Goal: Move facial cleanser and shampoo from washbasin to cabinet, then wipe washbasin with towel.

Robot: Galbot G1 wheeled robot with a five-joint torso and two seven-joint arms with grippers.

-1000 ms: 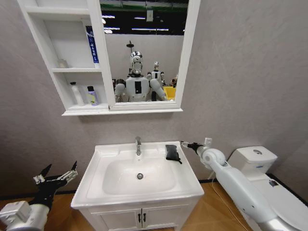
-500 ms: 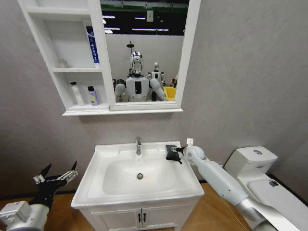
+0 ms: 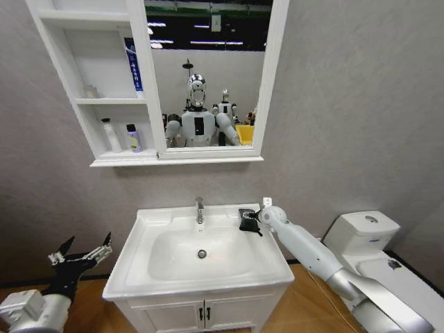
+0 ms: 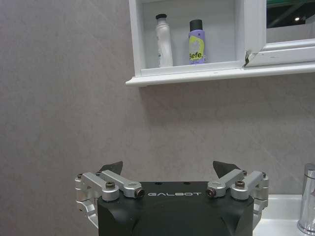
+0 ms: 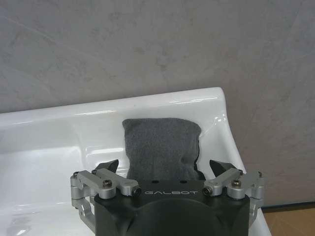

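One right gripper now over towel on washbasin, jaws spread, nothing held

Washbasin, cabinet and towel, bottles already shelved.

Washbasin: white, rectangular, rounded bowl, central drain, chrome tap at the back rim; sits on a two-door floor unit. Towel: small, dark grey, folded and slightly rumpled, lying flat on the basin's back right corner ledge, right of the tap, close against the wall. Cabinet: white wall unit above the basin, open shelves on the left joined to a framed mirror. Lowest shelf holds a white bottle and a purple bottle with black cap, both upright, side by side, not touching.
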